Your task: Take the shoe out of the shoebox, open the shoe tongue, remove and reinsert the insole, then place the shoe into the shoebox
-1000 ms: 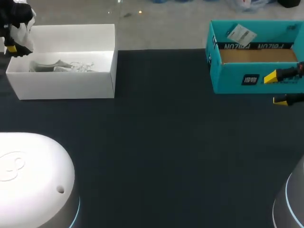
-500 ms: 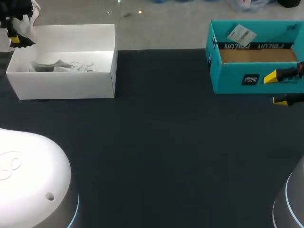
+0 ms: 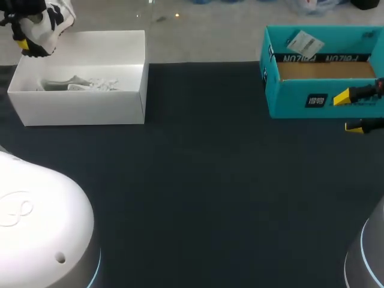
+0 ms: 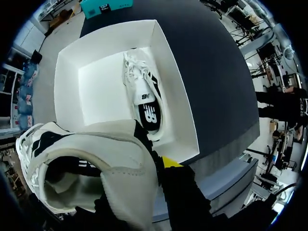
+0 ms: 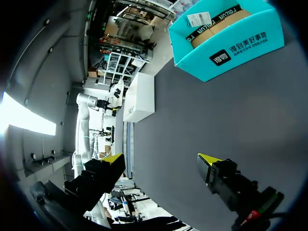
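My left gripper point(image 3: 25, 37) is shut on the heel rim of a white and black shoe point(image 3: 47, 19), which hangs above the far left corner of the white shoebox point(image 3: 84, 108). In the left wrist view the held shoe point(image 4: 86, 178) fills the space by my gripper point(image 4: 155, 166); one yellow fingertip point(image 4: 171, 161) shows and the other is hidden behind the shoe. A second matching shoe point(image 4: 144, 96) sits upright inside the shoebox point(image 4: 178, 139). At the table's right edge my right gripper point(image 3: 356, 112) stands open with nothing in it, just in front of the teal box.
A teal cardboard box point(image 3: 300, 99) stands open at the far right, its brown floor and a white tag showing; the right wrist view has it point(image 5: 226, 45) ahead of the right gripper point(image 5: 161, 161). Dark table cloth point(image 3: 210, 180) spans the space between the boxes.
My left gripper has shifted a little to the right with the shoe, keeping it above the box's corner. The right arm has not moved.
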Robot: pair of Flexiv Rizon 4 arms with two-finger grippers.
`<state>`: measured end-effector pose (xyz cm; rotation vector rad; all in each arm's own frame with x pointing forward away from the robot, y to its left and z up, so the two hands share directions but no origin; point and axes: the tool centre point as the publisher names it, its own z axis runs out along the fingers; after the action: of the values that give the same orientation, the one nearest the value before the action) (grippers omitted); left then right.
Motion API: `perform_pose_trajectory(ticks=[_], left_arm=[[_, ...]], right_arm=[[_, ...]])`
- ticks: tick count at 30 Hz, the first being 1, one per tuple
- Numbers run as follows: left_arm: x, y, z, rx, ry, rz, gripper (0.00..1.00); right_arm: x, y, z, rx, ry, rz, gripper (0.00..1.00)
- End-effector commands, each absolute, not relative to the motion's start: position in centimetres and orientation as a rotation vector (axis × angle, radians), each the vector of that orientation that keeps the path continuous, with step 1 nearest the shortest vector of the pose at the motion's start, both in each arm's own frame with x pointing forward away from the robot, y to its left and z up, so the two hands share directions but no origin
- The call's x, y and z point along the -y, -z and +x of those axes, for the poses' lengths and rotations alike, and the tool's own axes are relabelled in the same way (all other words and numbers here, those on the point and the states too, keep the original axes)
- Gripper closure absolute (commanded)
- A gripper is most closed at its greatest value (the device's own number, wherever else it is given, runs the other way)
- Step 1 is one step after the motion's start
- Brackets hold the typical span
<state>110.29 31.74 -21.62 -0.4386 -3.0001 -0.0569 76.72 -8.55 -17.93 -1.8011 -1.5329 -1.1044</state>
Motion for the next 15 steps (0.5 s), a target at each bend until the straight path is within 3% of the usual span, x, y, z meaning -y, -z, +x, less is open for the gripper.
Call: perform_pose_trajectory(ticks=[1, 7, 9, 15], left_arm=[[-31.7, 21.2, 110.6, 2.943, 0.073, -0.461, 1.0], [-31.7, 21.2, 110.6, 2.943, 0.073, -0.461, 1.0], [-31.2, 21.3, 109.6, 2.974, -0.093, -0.776, 1.0], [-32.9, 20.2, 110.3, 2.887, -0.018, -1.376, 1.0]], right_arm=[[8.5, 18.0, 76.7, 1.533, 1.102, -1.803, 0.0], [8.5, 18.0, 76.7, 1.533, 1.102, -1.803, 0.0], [8.5, 18.0, 76.7, 1.533, 1.102, -1.803, 0.0], [8.5, 18.0, 76.7, 1.533, 1.102, -1.803, 0.0]])
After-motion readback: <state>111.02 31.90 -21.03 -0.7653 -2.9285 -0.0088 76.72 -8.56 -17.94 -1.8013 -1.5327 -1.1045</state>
